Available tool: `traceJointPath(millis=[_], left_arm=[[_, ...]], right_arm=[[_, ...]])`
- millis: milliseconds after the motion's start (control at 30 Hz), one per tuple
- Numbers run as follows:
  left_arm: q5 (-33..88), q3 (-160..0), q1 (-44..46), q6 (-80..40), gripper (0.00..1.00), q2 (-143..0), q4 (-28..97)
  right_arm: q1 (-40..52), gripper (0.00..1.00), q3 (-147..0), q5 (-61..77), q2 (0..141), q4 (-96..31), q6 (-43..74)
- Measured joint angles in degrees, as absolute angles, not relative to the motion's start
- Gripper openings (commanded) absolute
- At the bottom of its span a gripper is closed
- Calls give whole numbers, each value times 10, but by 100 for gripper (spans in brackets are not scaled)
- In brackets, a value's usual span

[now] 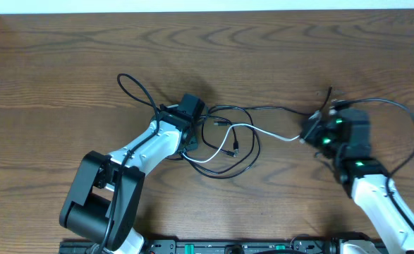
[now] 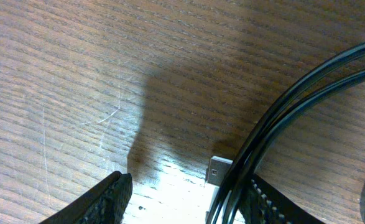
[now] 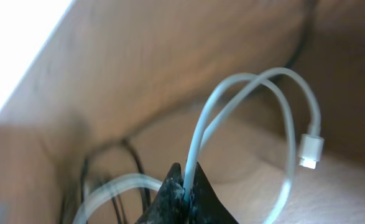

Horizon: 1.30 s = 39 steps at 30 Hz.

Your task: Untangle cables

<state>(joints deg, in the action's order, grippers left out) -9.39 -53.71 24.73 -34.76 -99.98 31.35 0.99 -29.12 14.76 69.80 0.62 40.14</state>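
The white cable (image 1: 263, 132) and the black cable (image 1: 254, 144) lie looped over each other at the table's middle. My right gripper (image 1: 307, 134) is at the white cable's right end. In the right wrist view that gripper (image 3: 187, 182) is shut on the white cable (image 3: 213, 106), which arcs up and round to its white plug (image 3: 311, 149). My left gripper (image 1: 195, 120) sits at the tangle's left edge. Seen from the left wrist, it (image 2: 185, 193) stands open; black cable strands (image 2: 306, 81) run down beside its right finger, over a small pale plug (image 2: 218, 171).
The wooden table (image 1: 51, 56) carries everything. A thicker black arm cable (image 1: 132, 86) loops behind the left wrist, and another (image 1: 404, 120) arcs round the right arm. A pale wall edge (image 1: 192, 5) runs along the back.
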Motion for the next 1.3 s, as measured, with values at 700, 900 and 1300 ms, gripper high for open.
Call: traceJointPath(millis=[700,900,1300], left_arm=[[-98,-538,244,-354,86,-1000,312],[-98,-538,244,-354,86,-1000,311],[-97,-538,244,-356,86,-1000,310]], right_arm=[[-421,1,-294,196,679,11,466],[-427,1,-296,200,680,134,485],[-425,1,-453,213,680,91,397]])
